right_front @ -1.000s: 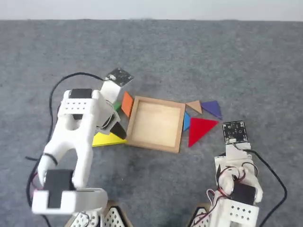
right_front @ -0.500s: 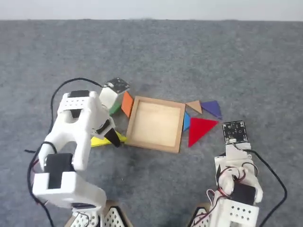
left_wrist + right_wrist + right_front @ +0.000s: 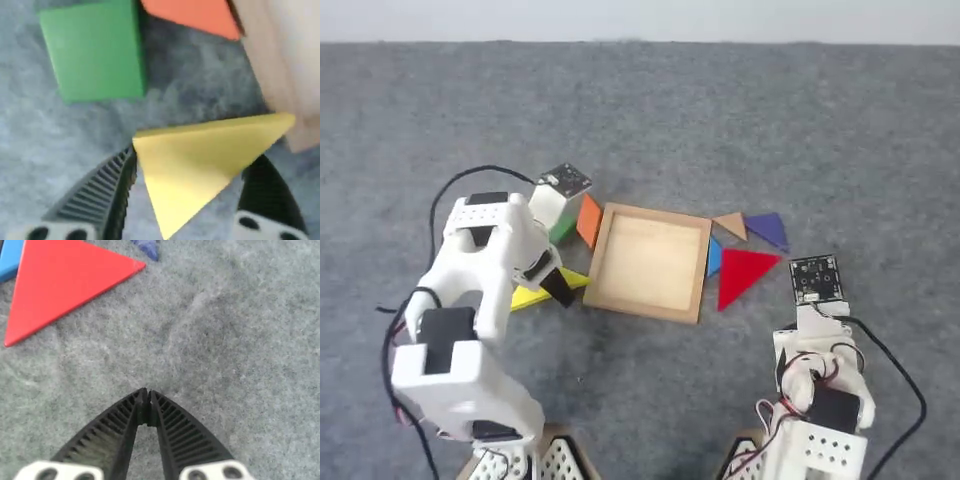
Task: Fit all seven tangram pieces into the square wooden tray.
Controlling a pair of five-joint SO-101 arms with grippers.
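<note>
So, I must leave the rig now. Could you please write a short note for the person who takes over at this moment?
Left claw: shut on the yellow triangle, beside the tray; I cannot tell if it is lifted.
Right claw: shut, holding nothing, over bare mat near the red triangle.
Pieces: green square and orange piece lie on the left arm's side of the tray; blue piece, red triangle, tan triangle and purple triangle on the right arm's side.
Done: no piece is in the tray.
Left: all seven, probably the yellow one first.
</note>
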